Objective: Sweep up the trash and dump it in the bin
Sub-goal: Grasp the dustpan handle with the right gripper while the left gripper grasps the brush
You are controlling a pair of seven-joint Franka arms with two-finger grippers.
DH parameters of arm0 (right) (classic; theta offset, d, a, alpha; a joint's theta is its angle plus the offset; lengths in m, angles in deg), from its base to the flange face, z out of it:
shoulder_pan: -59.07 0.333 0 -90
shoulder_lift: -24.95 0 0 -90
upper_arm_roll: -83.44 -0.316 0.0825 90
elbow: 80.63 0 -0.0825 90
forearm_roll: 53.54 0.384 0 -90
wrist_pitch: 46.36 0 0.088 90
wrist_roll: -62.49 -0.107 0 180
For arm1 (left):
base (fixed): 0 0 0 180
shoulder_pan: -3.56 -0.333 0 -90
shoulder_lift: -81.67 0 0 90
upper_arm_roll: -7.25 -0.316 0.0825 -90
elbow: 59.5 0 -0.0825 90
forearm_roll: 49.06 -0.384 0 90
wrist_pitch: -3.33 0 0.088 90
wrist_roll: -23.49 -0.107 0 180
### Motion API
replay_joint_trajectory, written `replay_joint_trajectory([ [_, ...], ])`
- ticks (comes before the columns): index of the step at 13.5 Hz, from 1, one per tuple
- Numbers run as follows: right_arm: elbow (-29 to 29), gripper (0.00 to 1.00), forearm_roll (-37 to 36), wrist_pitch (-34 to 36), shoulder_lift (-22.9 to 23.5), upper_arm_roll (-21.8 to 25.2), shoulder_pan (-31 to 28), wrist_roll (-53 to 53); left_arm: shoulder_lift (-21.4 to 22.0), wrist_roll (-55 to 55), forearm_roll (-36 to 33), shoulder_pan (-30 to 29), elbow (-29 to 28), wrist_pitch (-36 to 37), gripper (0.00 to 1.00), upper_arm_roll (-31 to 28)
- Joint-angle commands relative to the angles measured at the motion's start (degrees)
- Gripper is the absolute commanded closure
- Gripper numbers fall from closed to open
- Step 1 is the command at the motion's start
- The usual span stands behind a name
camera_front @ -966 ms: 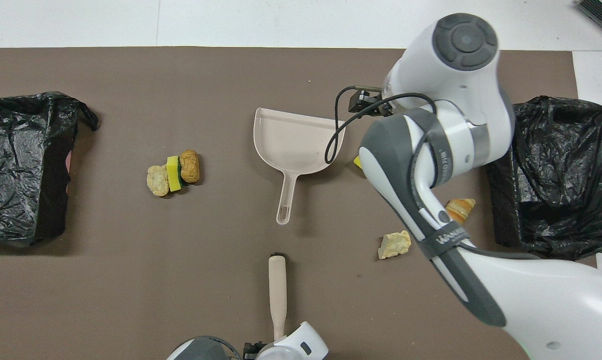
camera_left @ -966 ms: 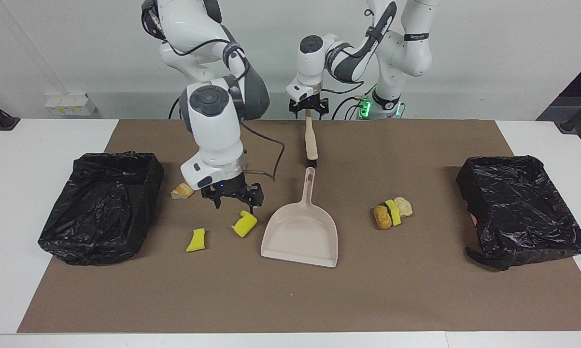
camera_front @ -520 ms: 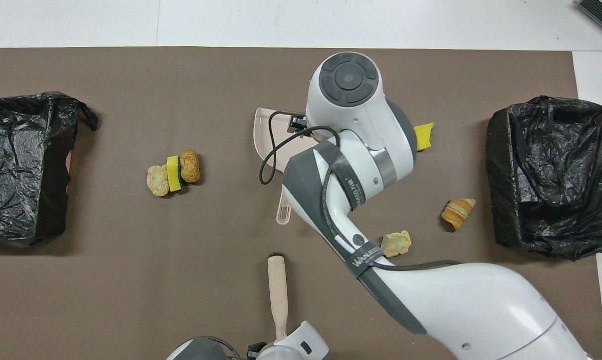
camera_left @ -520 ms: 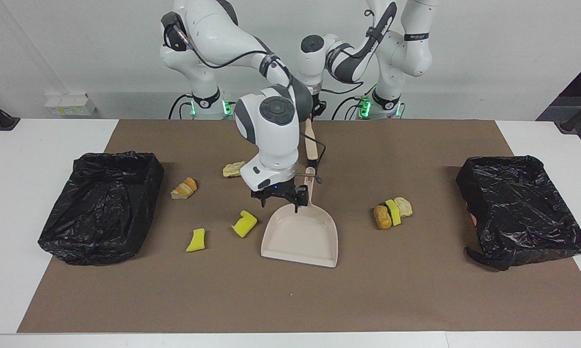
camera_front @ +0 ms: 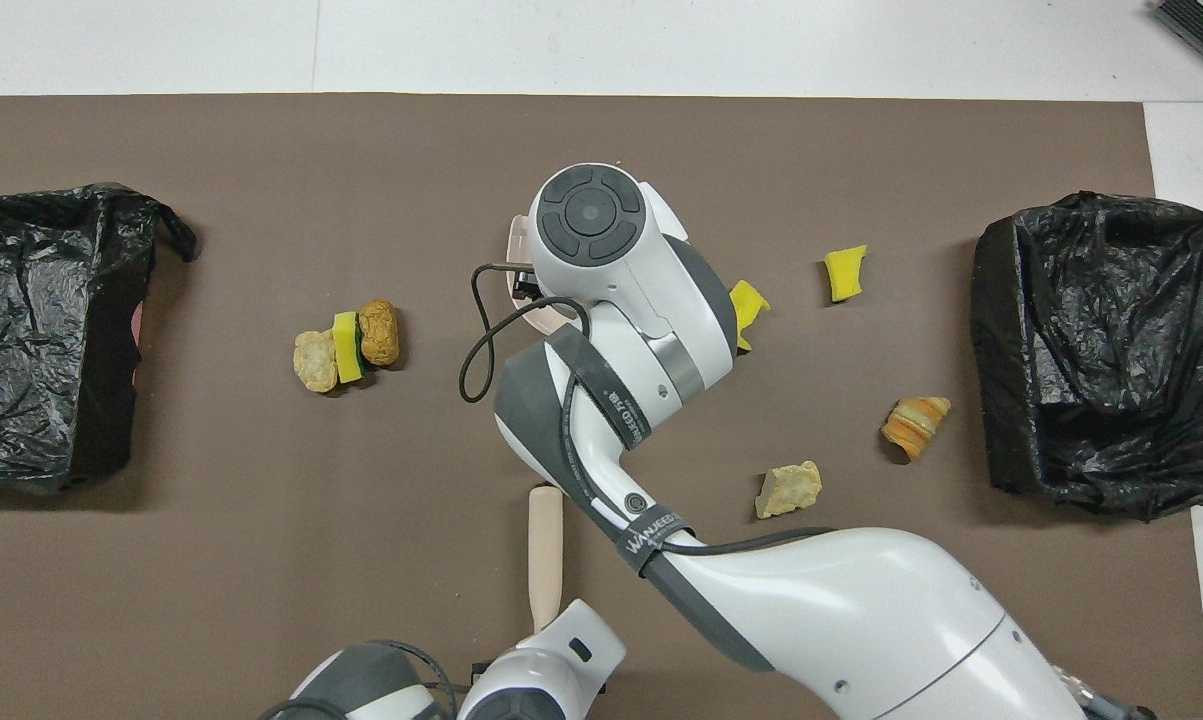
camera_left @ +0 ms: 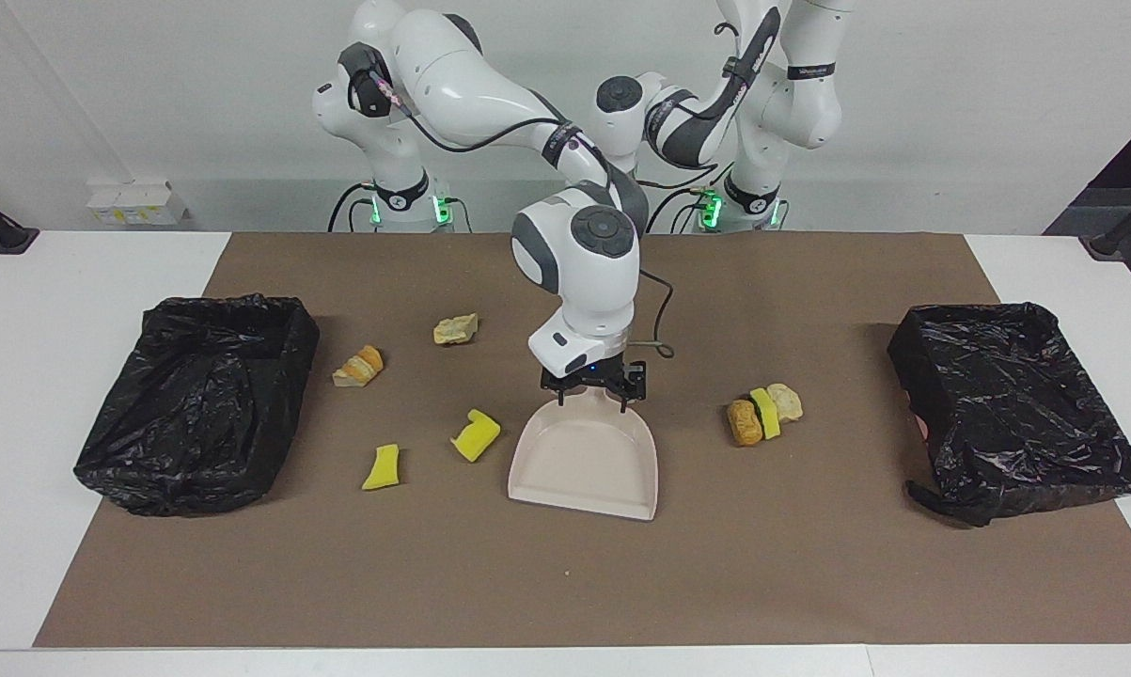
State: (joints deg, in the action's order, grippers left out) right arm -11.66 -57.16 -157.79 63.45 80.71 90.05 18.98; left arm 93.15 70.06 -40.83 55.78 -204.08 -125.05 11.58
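Item: trash (camera_left: 475, 434), light, soft foam scraps, scattered at the dustpan's (camera_left: 586, 470) three and nine o'clock. My right gripper (camera_left: 591, 387) hangs spread over its handle; my left gripper (camera_front: 506, 688) is clamped on the brush (camera_front: 545, 545).

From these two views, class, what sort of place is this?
Probably a robotics lab staged for a cleaning trial: two white robot arms at a white table under a brown mat, with bag-lined black bins and a beige plastic dustpan.
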Motion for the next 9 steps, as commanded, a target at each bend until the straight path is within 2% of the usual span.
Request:
replay_joint_trajectory([
  [1, 1.2, 0.0, 1.1, 0.0, -0.5, -0.3, 1.0, -1.2, 2.0, -4.9, 0.1, -6.5, 1.6, 4.5, 1.0, -0.1],
  [4, 7.6, 0.0, 1.2, -0.8, -4.2, -0.5, 1.8, -1.2, 3.7, -12.4, 0.1, -13.4, 4.7, 12.0, 1.0, -0.1],
  [7, 13.1, 0.0, 1.2, -3.8, -6.5, -0.5, 1.6, -1.1, 10.4, -23.7, 0.1, -23.3, 6.1, 18.7, 1.0, -0.1],
  [9, 16.2, 0.0, 1.2, -4.2, -8.1, -0.5, 1.7, -1.2, 10.1, -30.7, -2.5, -31.6, 10.3, 23.6, 1.0, 0.0],
])
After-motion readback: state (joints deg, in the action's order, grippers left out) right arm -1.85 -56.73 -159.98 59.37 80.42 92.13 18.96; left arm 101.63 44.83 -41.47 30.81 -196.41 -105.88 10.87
